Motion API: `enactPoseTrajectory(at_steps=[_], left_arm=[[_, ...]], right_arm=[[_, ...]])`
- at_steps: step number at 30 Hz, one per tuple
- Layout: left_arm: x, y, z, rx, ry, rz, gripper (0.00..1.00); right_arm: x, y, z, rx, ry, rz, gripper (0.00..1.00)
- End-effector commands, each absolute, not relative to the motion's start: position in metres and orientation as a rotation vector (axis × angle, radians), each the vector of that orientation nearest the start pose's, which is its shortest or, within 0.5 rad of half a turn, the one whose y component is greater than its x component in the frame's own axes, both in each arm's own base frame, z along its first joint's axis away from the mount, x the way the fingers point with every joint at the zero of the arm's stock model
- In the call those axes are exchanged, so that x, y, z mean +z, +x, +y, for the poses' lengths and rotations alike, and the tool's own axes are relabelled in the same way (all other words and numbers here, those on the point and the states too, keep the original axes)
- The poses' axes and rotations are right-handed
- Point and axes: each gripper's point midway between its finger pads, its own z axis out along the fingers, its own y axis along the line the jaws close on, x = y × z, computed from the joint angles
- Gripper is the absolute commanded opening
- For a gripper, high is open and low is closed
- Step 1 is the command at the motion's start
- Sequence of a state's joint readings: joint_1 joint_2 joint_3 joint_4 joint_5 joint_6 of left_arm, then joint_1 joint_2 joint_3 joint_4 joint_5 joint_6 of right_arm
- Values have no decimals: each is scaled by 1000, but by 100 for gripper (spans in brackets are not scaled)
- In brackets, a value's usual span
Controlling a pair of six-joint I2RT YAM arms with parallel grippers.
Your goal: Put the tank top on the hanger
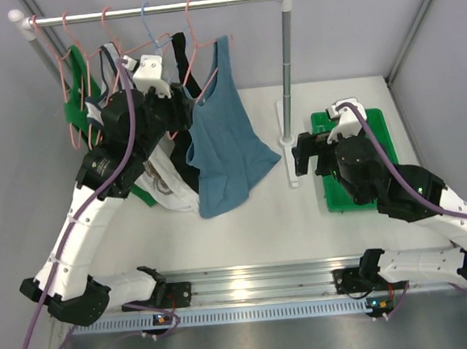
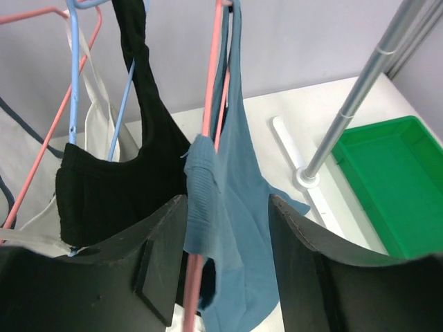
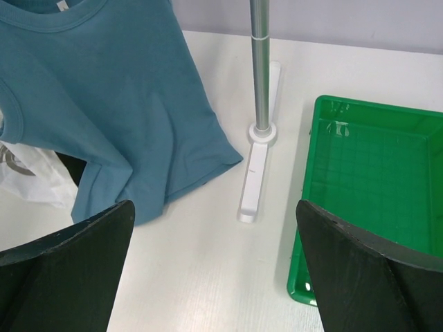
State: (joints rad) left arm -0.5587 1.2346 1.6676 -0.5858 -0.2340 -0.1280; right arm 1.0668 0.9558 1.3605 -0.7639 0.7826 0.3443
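Left end effector [image 2: 227, 202], lower centre, stands released, jaws apart around the tank top [image 2: 242, 166] draped on the pink hanger [image 2: 210, 83]. Right end effector [image 3: 214, 207] gapes wide above the desk [image 3: 208, 277], green tray [image 3: 374, 200] at right. Neck label [image 3: 61, 5] (white, upper left) is unreadable.

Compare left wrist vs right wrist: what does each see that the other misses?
Left wrist only: black top, pink hanger with the tank top on it, light blue hanger, left hand open with the blue fabric between its fingers. Right wrist only: the tank top's scooped neckline, right hand open, holding nothing. Both: tank top, rack pole, green tray, table.
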Motion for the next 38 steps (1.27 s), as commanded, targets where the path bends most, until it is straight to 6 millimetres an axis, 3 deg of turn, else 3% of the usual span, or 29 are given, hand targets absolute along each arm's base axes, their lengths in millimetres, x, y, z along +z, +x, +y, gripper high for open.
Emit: enactPoseTrajectory(at_steps=[1, 3, 6, 10, 16, 17, 19, 20, 21, 22, 23, 25, 26, 29, 38], left_arm=[[490, 302, -161, -404, 219, 1598, 56], [492, 290, -164, -453, 250, 1591, 56], [484, 268, -185, -588, 367, 1603, 57], [457, 244, -209, -774, 455, 1662, 55], [386, 222, -227, -931, 465, 1768, 53], [363, 217, -229, -955, 455, 1813, 53], [351, 210, -242, -998, 451, 1803, 53], [330, 207, -245, -993, 446, 1837, 53], [326, 212, -246, -957, 409, 1824, 52], [317, 201, -256, -964, 431, 1829, 52], [297, 196, -258, -938, 431, 1856, 52], [285, 193, -264, -893, 387, 1839, 52], [266, 189, -262, -874, 382, 1857, 52], [247, 183, -263, -839, 341, 1845, 52], [236, 181, -273, -795, 389, 1862, 52]], right_arm=[[374, 219, 173, 291, -147, 1807, 100], [373, 218, 174, 301, -149, 1809, 100], [368, 217, 176, 306, -155, 1817, 100], [357, 216, 176, 309, -162, 1831, 100], [339, 211, 173, 333, -150, 1851, 100], [329, 209, 173, 325, -156, 1867, 100], [313, 206, 171, 327, -152, 1892, 99], [306, 206, 171, 327, -150, 1898, 100], [303, 204, 168, 343, -129, 1900, 100], [287, 203, 167, 328, -133, 1920, 100], [281, 201, 166, 329, -132, 1928, 100], [266, 199, 161, 338, -96, 1942, 100], [261, 197, 160, 342, -90, 1946, 100], [248, 193, 151, 352, -48, 1956, 100], [230, 192, 144, 296, -40, 1987, 100]])
